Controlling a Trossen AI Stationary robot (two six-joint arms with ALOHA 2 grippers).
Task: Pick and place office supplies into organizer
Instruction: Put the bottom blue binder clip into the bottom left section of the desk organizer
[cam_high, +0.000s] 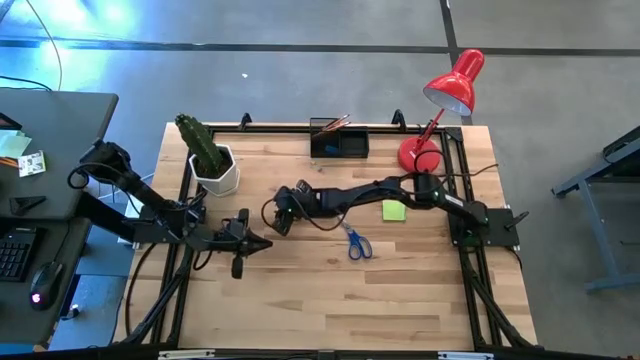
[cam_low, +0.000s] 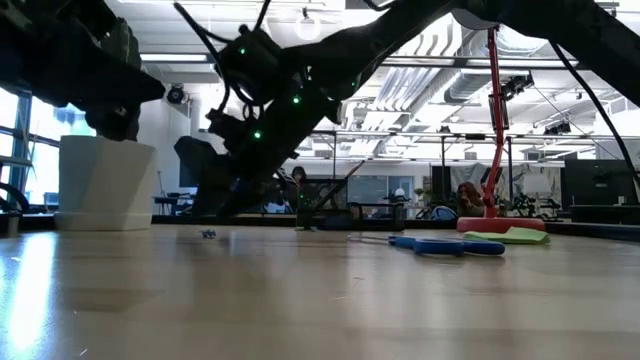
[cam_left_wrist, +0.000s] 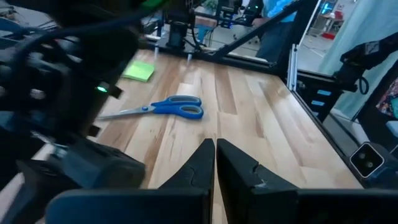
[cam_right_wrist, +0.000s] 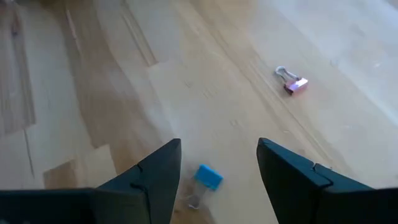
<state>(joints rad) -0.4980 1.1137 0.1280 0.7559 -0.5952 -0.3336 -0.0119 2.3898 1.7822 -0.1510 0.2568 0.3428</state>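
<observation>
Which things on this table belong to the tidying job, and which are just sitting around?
Job: scissors, green sticky pad, blue clip by the open right gripper, pink clip, black organizer. Left gripper idles, shut.
Just there: red lamp, potted cactus.

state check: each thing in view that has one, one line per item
Right gripper: open, hovering over the small blue binder clip.
Left gripper: shut, empty, idle above the table.
Blue binder clip: on the wooden table, not gripped.
Pink binder clip: lying loose on the table.
Blue-handled scissors: closed, flat on the table.
Lime-green sticky-note pad: flat on the table.
Black desk organizer: holds pencils.
</observation>
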